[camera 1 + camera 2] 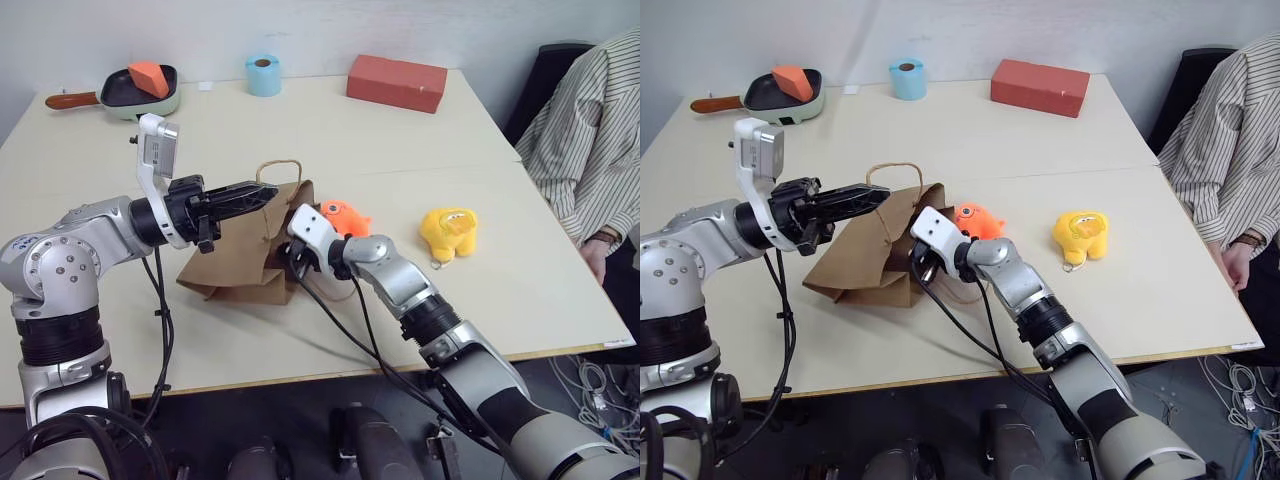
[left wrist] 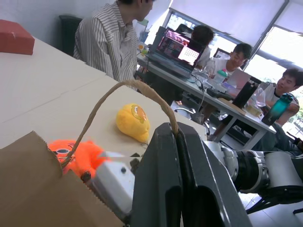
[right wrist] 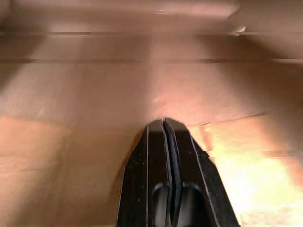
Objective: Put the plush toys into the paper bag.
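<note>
At frame centre the paper bag lies slumped, its thin, easily creased wall lifted by the left gripper clenched on the cord handle, right gripper clenched empty inside, while the orange toy and yellow toy, probably light and squashy, wait right of it for a mid-body pinch.

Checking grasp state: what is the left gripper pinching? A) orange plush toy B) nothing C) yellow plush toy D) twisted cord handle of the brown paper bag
D: the left gripper is shut on the twisted cord handle of the brown paper bag.
</note>
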### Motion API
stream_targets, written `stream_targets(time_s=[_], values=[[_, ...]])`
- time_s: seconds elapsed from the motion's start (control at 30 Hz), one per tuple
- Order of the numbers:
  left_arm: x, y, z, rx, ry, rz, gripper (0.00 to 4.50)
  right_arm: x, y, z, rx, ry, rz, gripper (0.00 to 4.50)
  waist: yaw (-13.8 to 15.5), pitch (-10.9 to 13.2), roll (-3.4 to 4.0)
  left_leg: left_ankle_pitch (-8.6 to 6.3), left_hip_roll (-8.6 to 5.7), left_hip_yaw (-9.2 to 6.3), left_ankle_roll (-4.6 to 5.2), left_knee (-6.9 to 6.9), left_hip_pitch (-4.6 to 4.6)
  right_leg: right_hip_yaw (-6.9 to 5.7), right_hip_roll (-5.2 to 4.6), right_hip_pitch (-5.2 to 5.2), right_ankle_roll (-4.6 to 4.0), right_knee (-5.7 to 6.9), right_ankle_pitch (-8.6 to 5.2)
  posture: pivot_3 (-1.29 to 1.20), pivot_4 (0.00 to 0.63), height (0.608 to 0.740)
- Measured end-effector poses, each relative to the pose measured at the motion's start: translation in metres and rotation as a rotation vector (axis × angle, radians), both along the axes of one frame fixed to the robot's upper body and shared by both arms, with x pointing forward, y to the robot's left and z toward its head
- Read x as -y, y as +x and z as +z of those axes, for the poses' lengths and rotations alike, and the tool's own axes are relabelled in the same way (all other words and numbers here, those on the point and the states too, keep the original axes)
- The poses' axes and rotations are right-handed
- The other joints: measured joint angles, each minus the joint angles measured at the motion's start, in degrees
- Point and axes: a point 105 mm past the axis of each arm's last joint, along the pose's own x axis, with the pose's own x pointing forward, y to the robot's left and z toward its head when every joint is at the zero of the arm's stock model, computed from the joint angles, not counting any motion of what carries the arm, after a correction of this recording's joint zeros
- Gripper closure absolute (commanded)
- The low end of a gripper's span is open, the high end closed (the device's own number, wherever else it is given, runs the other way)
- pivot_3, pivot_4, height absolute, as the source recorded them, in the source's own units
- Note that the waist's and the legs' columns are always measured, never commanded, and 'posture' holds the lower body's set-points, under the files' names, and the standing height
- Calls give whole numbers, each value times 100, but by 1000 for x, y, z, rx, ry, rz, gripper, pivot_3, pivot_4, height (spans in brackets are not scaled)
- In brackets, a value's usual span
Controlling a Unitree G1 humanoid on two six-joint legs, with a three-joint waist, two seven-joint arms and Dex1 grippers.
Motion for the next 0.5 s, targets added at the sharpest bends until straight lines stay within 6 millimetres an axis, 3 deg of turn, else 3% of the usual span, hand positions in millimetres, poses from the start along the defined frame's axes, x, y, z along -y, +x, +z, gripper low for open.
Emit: stream_targets(time_s=[0.1,0.2,0.27,0.5], values=[[-6,4,12,7,-46,21,4500,-1,-1,-1,25,-28,35,4457,-12,0,0,4,0,-3,-6,0,3,-1,0,2,-2,5,-1,0,150,740],[-16,4,39,41,-92,36,4500,-1,-1,-2,47,-50,61,4457,-26,-1,0,5,0,-6,-8,-1,8,-3,-1,5,-5,7,-3,0,150,740],[-20,2,42,50,-75,44,4500,-1,-2,-2,44,-54,76,4457,-27,-2,1,6,0,-6,-9,-4,12,-3,-2,6,-7,9,-4,0,150,740],[-2,-11,-1,2,74,-43,4500,-8,-19,0,-81,-34,229,4457,-23,-1,2,7,0,-11,-11,-3,6,-4,-2,3,-10,12,-6,0,150,740]])
